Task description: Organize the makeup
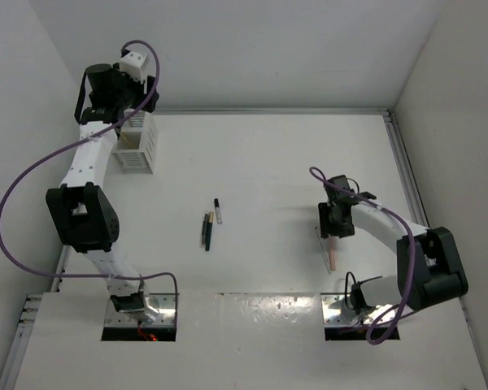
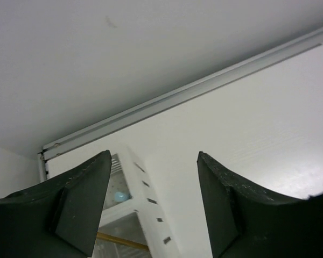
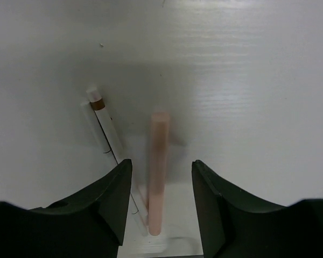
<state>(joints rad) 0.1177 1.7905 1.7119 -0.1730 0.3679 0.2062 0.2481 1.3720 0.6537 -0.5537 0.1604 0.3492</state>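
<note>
1. The right gripper [image 3: 161,162] hangs low over the table [image 1: 276,162] on the near right. Its jaws are half-spread astride the pink stick [image 3: 157,177], with a gap showing on both sides.
2. Just beside the pink stick lies a clear stick [image 3: 109,131] with a brown band near its far end. A small dark mark on its barrel is too small to read.
3. At mid-table a dark stick with a gold end [image 1: 208,231] lies flat, with a black-and-white stick [image 1: 218,211] close by. No lettering can be made out on either.
4. At the far left, the left gripper [image 2: 153,156] hovers over the white slatted box [image 2: 151,209], its jaws wide and holding nothing.
5. Inside the box, a light blue piece [image 2: 120,197] sits in one compartment. A tan stick [image 2: 121,242] lies in the other.
</note>
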